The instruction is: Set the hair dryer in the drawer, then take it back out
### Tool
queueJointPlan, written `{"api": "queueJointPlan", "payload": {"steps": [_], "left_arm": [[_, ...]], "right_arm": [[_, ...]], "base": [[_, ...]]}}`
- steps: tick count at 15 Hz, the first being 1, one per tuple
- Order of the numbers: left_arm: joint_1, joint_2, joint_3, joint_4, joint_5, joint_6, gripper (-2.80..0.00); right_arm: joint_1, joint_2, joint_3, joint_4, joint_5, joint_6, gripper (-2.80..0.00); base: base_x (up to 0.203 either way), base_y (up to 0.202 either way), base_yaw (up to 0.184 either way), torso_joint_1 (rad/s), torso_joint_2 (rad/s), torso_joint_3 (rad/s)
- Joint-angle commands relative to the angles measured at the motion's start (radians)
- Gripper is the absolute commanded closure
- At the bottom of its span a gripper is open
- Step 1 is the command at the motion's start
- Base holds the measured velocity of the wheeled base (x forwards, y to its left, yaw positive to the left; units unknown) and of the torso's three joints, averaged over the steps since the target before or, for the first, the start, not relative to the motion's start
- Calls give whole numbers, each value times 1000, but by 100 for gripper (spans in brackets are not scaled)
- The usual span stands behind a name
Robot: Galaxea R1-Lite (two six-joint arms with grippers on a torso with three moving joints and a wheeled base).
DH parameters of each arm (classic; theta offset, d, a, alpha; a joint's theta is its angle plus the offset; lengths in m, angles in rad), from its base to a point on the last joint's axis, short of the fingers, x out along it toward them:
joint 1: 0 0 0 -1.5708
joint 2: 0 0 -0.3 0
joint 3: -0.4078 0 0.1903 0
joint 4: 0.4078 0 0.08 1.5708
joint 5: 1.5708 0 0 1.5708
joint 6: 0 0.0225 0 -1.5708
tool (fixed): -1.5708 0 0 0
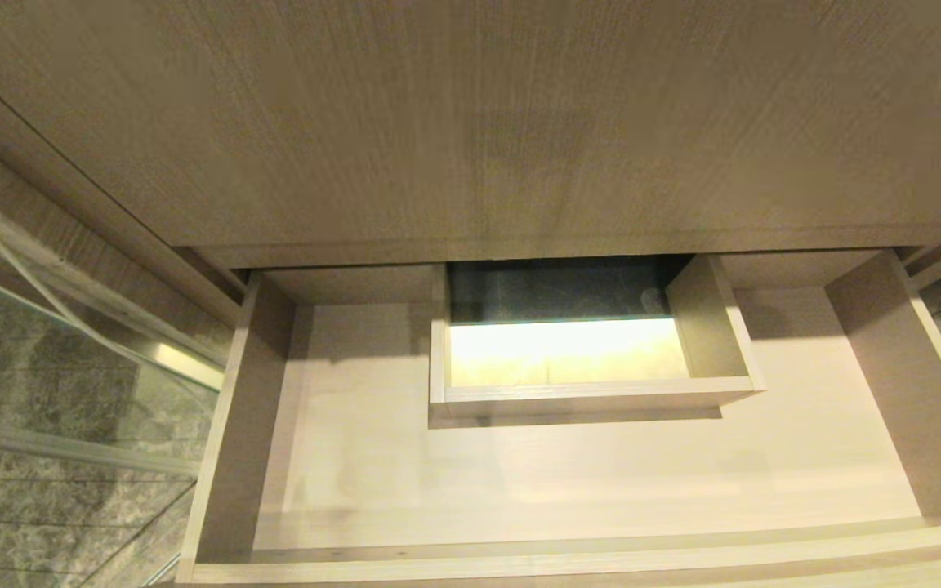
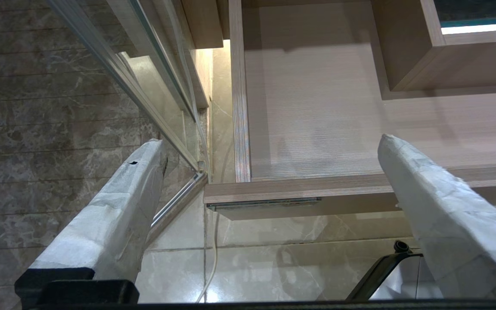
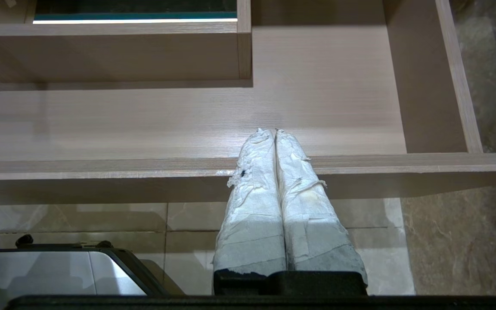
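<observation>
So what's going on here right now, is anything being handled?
Nothing is being handled. The drawer stands pulled open under the wood-grain cabinet front, and its pale floor shows only the boxed cut-out; the hair dryer is in none of the views. The left gripper hangs with jaws open near the drawer's front left corner. The right gripper hangs with jaws shut, empty, over the drawer's front edge. Neither touches anything.

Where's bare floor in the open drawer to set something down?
The drawer shows nothing lying in it. The widest bare strip runs between the boxed cut-out and the front rail. Smaller patches flank the cut-out toward each side wall. Back centre is blocked by the cut-out. Hair dryer not in view.
</observation>
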Motion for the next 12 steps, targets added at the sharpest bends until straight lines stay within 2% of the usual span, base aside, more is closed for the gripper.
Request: {"api": "queueJointPlan", "payload": {"steps": [1, 10, 12], "left_arm": [[0, 0, 1, 0, 0, 0, -280], [0, 0, 1, -1, 2, -2, -280], [0, 0, 1, -1, 2, -2, -280]], "right_arm": [[1, 2, 0, 0, 1, -1, 0], [1, 2, 0, 0, 1, -3, 0], [1, 2, 0, 0, 1, -2, 0]], "base": [[0, 0, 0, 0, 0, 0], [0, 0, 0, 1, -4, -3], [0, 0, 0, 80, -271, -163]]}}
